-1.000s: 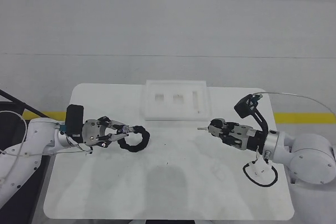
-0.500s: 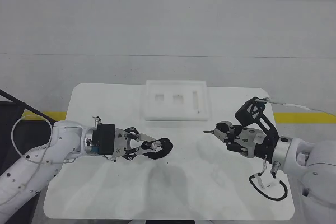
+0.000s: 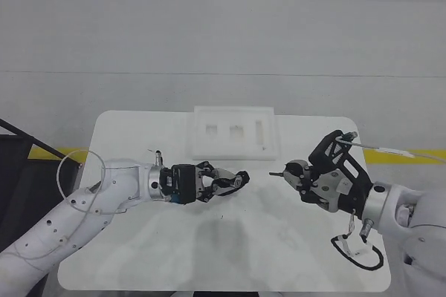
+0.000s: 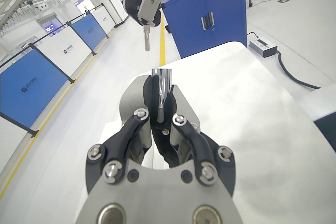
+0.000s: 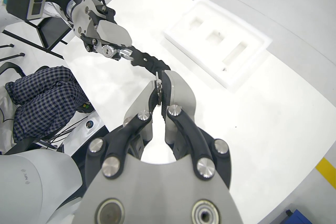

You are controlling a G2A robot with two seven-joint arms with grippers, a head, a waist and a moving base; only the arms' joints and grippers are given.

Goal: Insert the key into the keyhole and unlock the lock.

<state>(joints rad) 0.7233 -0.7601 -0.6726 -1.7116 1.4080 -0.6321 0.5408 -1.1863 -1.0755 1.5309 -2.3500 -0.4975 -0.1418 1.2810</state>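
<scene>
White surface (image 3: 267,245) lies below both arms: the left hand (image 3: 207,182) clenches the lock (image 3: 236,180) in mid-air; the right hand (image 3: 296,176) pinches the key (image 3: 276,174), its tip short of the lock. Slight misalignment could jam the tip against the lock, or twist either grip loose.

One key (image 4: 147,39), one lock (image 4: 162,77) (black cable, chrome cylinder), one white foam tray (image 3: 234,151) with three recesses (image 3: 236,132), one desk (image 3: 282,245); two pincers, the left pincer (image 4: 160,89) and the right pincer (image 5: 160,82).
</scene>
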